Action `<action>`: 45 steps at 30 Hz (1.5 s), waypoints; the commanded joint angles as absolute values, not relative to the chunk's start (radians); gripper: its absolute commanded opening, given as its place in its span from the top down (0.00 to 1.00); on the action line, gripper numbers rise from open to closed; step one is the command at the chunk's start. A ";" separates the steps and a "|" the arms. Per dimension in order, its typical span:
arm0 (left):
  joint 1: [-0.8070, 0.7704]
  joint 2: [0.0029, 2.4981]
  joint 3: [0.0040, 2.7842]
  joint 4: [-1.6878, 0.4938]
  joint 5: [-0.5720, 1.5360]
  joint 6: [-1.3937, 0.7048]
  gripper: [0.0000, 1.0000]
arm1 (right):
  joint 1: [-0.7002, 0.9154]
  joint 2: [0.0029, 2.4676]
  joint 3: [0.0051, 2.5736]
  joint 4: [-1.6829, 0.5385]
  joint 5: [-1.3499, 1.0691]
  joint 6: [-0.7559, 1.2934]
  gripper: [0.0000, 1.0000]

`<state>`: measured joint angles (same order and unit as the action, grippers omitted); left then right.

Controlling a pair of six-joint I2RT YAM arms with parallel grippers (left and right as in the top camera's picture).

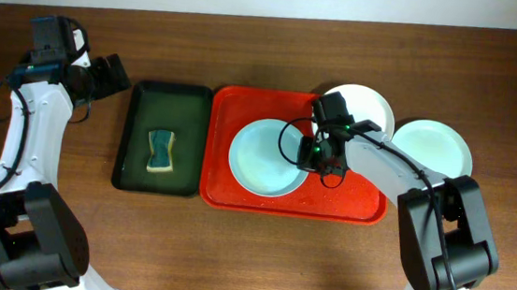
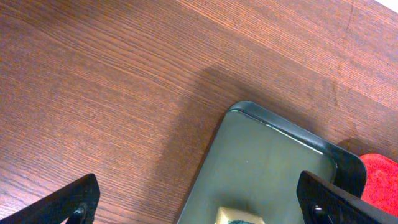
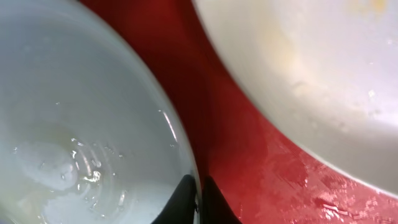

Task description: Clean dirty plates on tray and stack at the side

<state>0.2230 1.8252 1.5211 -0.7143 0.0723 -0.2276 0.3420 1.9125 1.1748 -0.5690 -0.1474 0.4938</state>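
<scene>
Three plates, two trays, one sponge and two arms, all on a brown wooden table (image 1: 230, 255).

1. Pale blue plate (image 1: 262, 157): flat left of centre on the red tray (image 1: 356, 210); face wet, beaded with water in the right wrist view.
2. White plate (image 1: 360, 105): over the red tray's far right corner, partly past its rim; faint yellowish smear near the middle.
3. Pale mint green plate (image 1: 432, 146): off the tray, on the table to its right, just beside the white plate.
4. Dark green tray (image 1: 138, 125): alongside the red tray's left edge, holding a green and yellow sponge (image 1: 160, 151).
5. Right gripper (image 1: 327, 162): low at the pale blue plate's right rim, between that plate and the white one; fingers (image 3: 183, 202) drawn almost together, seemingly pinching the rim, though the contact sits at the frame's edge.
6. Left gripper (image 1: 114, 74): above bare table by the dark green tray's far left corner; fingers (image 2: 62, 206) spread wide, holding nothing.
</scene>
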 commanded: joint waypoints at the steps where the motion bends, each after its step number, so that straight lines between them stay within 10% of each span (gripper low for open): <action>1: 0.229 1.821 1.533 -0.717 0.083 -0.231 0.01 | 0.346 1.921 1.163 -0.568 -0.206 0.487 0.96; 16: 0.229 1.821 1.532 -0.718 0.083 -0.231 0.01 | 0.307 1.741 1.285 -0.575 -0.525 0.509 0.96; 25: 0.229 1.821 1.532 -0.718 0.083 -0.231 0.01 | 0.587 1.742 1.295 -0.439 0.135 0.668 0.96; 45: 0.229 1.821 1.532 -0.718 0.083 -0.231 0.01 | 0.825 1.890 1.295 0.078 0.568 0.358 0.96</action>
